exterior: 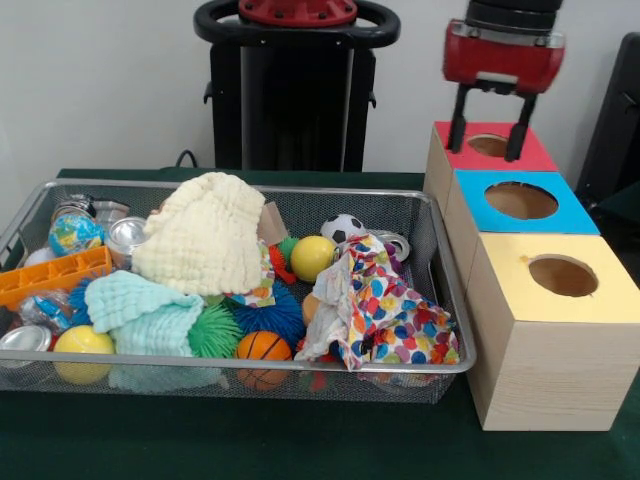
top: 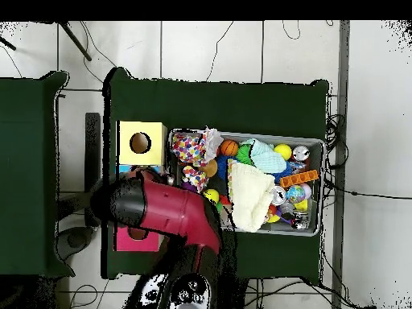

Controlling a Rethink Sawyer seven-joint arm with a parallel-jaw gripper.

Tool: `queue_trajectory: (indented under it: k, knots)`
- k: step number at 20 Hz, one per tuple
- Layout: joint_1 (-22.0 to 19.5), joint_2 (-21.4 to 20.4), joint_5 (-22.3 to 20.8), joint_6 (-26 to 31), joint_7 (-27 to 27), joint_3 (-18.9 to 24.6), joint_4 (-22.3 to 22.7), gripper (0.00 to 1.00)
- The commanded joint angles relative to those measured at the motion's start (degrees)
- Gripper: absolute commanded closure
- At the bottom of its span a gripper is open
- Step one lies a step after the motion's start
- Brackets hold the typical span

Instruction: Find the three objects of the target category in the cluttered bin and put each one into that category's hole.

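Note:
The silver wire-mesh basket (exterior: 452, 300) is full of toys and cloths; it also shows in the overhead view (top: 319, 185). One crinkly blue and white packet (exterior: 46, 309) lies at its left end, between an orange plastic piece and a silver can. No other packet shows; they may be under the cloths. My gripper (exterior: 489, 128) hangs over the blue-topped box (exterior: 530, 155), well to the right of the basket. Its two black fingers (exterior: 459, 118) stand apart with nothing between them. In the overhead view the red arm (top: 165, 211) hides the gripper.
Three wooden boxes stand in a row right of the basket: red-topped, blue-topped (exterior: 565, 212) and yellow-topped (exterior: 515, 285), each with a round hole. The basket holds a cream cloth (exterior: 205, 240), a mint cloth (exterior: 140, 312), a patterned cloth (exterior: 385, 310), balls and cans (exterior: 127, 237).

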Motion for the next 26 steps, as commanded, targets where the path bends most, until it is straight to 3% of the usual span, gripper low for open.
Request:
queue_trajectory:
  k: [1, 8, 15, 20, 26]
  knots:
    - [-12.6, -4.5, -1.6, 0.4, -4.7, 9.4, 6.0, 0.0]
    - [-25.2, -6.1, -5.0, -2.1, -10.8, 16.8, 10.1, 0.0]
    - [-39.2, -2.6, -12.8, -9.2, -13.6, 26.1, 12.7, 0.0]
    - [-44.0, -2.5, -19.2, -11.6, -10.6, 29.4, 14.4, 0.0]
    - [-45.6, -1.8, -24.4, -11.0, -6.2, 31.5, 13.2, 0.0]
